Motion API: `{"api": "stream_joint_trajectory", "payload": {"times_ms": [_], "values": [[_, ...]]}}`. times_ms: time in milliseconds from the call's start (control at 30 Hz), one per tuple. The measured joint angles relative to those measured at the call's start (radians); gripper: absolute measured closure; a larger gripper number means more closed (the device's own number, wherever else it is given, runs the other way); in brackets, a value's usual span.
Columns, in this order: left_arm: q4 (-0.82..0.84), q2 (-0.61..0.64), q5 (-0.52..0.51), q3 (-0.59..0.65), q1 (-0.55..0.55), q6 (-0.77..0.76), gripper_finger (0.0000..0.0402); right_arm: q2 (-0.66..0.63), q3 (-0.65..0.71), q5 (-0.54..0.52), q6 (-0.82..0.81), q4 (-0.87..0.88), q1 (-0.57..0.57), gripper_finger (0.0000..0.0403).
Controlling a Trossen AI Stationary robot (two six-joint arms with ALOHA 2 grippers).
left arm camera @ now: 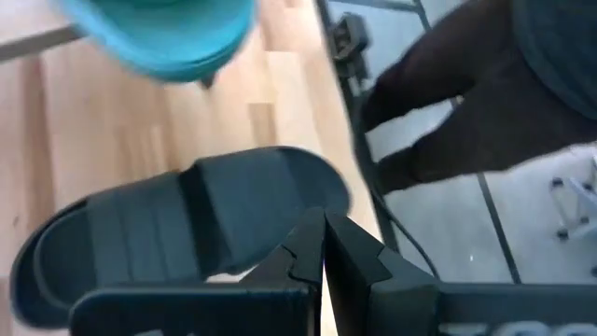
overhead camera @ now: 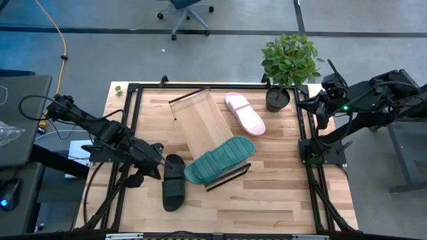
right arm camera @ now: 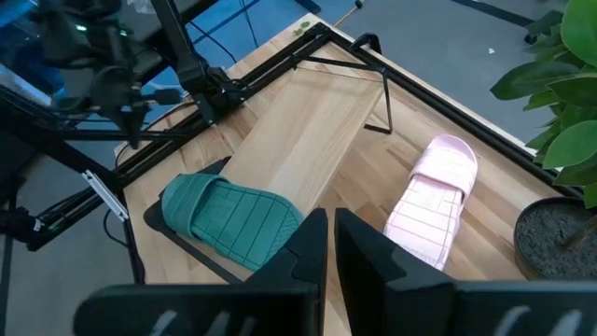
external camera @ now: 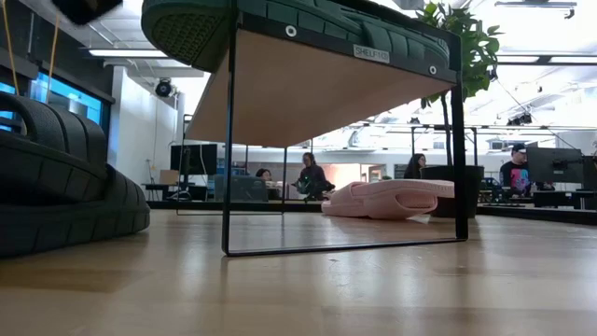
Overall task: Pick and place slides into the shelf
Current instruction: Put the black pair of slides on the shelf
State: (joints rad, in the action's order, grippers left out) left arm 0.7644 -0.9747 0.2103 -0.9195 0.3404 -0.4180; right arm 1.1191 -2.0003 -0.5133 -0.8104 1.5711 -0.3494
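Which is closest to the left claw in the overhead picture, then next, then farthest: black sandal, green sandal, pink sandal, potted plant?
From the left gripper:
1. Black sandal, right beside it on the table.
2. Green sandal, on the shelf's near end.
3. Pink sandal, beyond the shelf.
4. Potted plant, far right corner.

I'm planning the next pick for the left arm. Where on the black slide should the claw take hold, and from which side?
Grip the black slide by its strap band, coming straight down from above. It lies flat, sole down, on the table, so the raised band is likely the only graspable part. The left claw is already beside it.
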Motion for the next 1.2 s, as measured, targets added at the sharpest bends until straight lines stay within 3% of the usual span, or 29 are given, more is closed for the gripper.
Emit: {"api": "stream_joint_trajectory", "payload": {"times_ms": [100,633,900,1000,1200], "values": [[-0.018,0.034,0.012,0.058,-0.047,-0.009,0.0401,0.000,0.000,0.000,0.000,0.000,0.000,0.0387],[-0.200,0.021,0.317,0.273,-0.274,0.036,0.0401,0.029,0.000,0.000,-0.003,0.000,0.000,0.0387],[-0.252,0.021,0.339,0.302,-0.297,0.075,0.0399,0.032,0.000,0.006,-0.001,0.000,0.000,0.0387],[-0.251,0.001,0.339,0.303,-0.297,0.081,0.0379,0.032,0.000,0.006,-0.001,0.000,0.000,0.0387],[-0.285,-0.067,0.366,0.302,-0.297,0.100,0.0297,0.032,0.000,0.005,-0.001,0.000,0.000,0.0387]]}}
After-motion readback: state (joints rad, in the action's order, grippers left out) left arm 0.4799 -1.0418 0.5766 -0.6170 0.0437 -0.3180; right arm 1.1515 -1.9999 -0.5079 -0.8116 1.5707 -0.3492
